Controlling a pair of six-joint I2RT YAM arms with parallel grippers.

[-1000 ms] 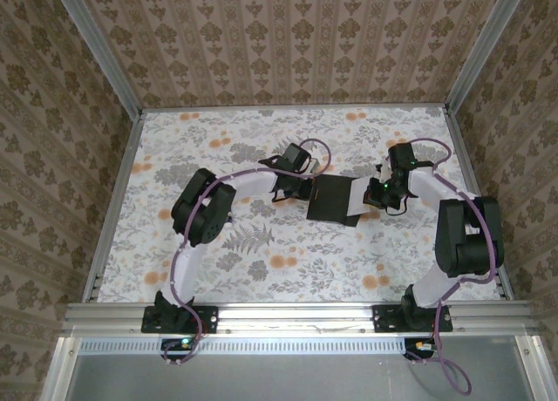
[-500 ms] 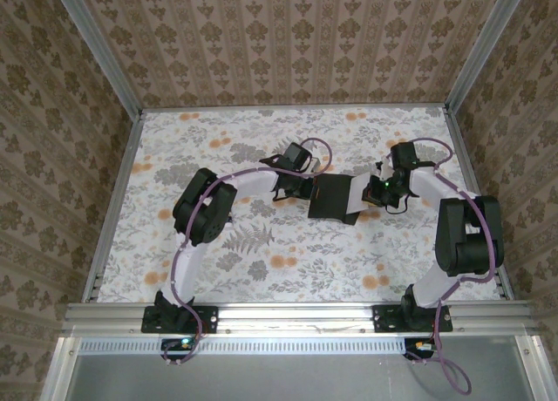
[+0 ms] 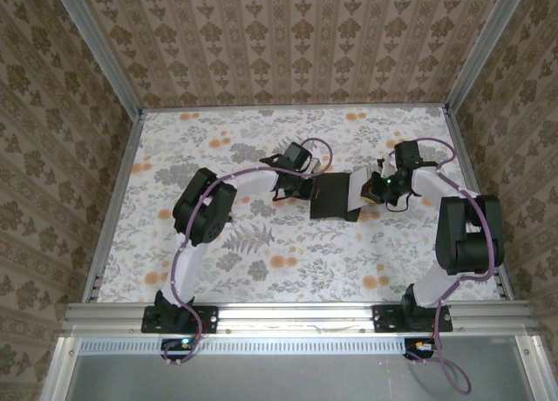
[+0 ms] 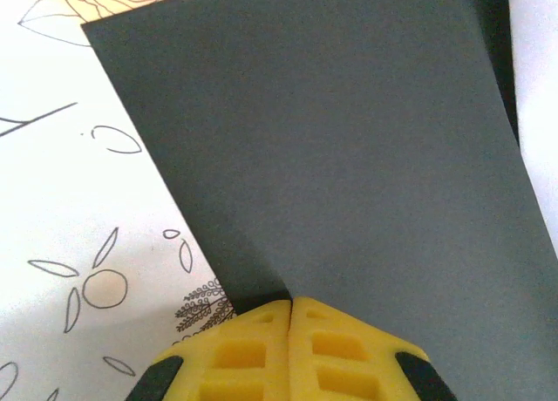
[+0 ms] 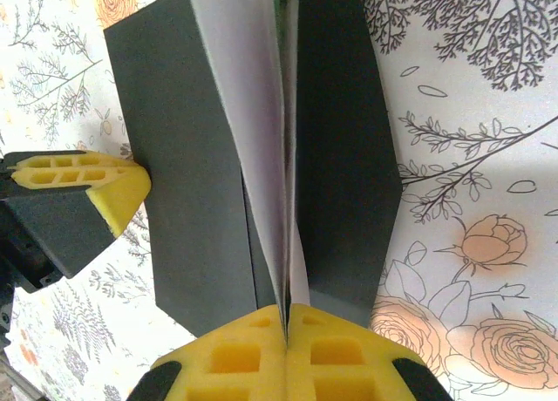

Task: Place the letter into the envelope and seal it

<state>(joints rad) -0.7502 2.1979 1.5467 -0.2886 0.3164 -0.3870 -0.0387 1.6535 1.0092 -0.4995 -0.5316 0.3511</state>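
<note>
- Right gripper [image 5: 286, 318] clamps shut on the letter [image 5: 248, 113], still outside the envelope [image 5: 174, 174] in the middle of the table [image 3: 261, 270].
- Left gripper [image 4: 290, 305], closed, presses down on the envelope's left edge.
- Risk: a skewed push could buckle the thin sheet against the pocket, or drag the envelope out from under the left gripper.

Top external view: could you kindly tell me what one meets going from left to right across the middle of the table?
left gripper → envelope → letter → right gripper
</note>
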